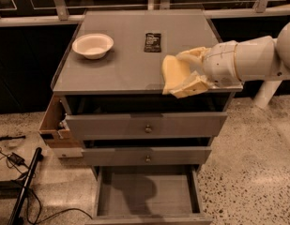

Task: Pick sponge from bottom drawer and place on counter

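On my left, a white bowl (93,46) sits on the counter (125,71). Low in the middle, the bottom drawer (147,198) stands open, its floor bare. A black packet (153,42) lies toward the counter's rear. Further right, the gripper (178,77) clamps the sponge (170,71) at the counter's front right edge; I cannot tell whether it touches the surface.

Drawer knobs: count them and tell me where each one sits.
2: the upper knob on the top drawer front, the lower knob on the front beneath. The hand holds the sponge above the counter's right front.
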Available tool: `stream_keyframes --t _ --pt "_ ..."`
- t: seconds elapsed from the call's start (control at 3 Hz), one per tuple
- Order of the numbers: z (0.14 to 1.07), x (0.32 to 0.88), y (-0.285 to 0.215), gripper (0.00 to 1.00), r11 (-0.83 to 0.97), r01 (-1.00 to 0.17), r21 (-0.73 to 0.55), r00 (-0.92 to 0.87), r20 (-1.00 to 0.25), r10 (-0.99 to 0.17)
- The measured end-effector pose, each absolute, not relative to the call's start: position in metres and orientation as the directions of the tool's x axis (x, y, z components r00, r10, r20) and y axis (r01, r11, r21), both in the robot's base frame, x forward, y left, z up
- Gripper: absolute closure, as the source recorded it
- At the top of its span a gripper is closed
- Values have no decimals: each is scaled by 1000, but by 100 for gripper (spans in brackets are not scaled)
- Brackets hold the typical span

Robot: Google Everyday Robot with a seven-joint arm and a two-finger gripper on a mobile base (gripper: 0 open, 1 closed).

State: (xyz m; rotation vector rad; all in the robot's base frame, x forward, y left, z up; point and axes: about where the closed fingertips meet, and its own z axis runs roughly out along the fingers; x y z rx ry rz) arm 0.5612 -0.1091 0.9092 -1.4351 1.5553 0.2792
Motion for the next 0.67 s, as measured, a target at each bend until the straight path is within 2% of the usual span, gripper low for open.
stream_keyframes --t 0.33,0.67 --pt "908 567 -114 100 299 -858 -418 135 -744 -654" --pt "907 598 -127 100 342 -840 -421 89 -728 -679"
